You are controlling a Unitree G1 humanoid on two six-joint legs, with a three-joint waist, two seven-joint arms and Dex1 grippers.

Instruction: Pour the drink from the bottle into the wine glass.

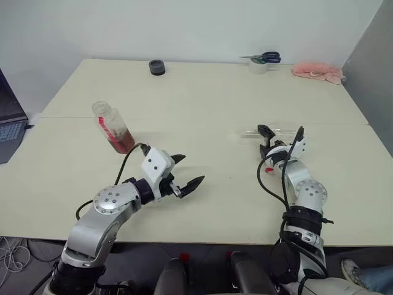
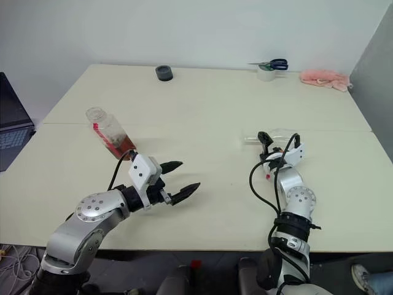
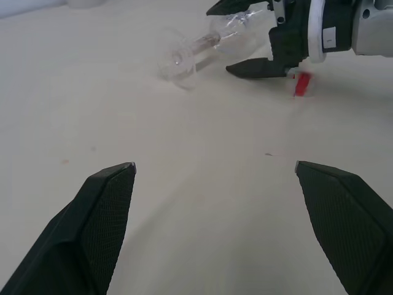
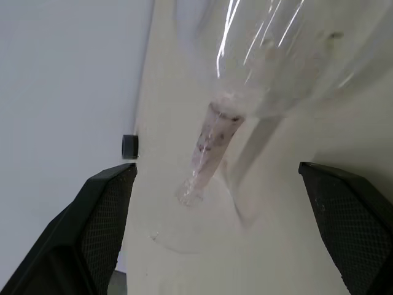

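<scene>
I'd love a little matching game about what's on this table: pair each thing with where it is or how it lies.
Things:
1. wine glass
2. bottle
3. scissors
4. pink cloth

Places or states:
A. far right corner of the table
B. uncapped, some reddish drink in it, beyond the left hand
C. lying on its side at the right hand
D. on top of a small white roll at the far edge

Pairs: 1-C, 2-B, 3-D, 4-A

Bright even light, soft shadows, perhaps slight blur.
</scene>
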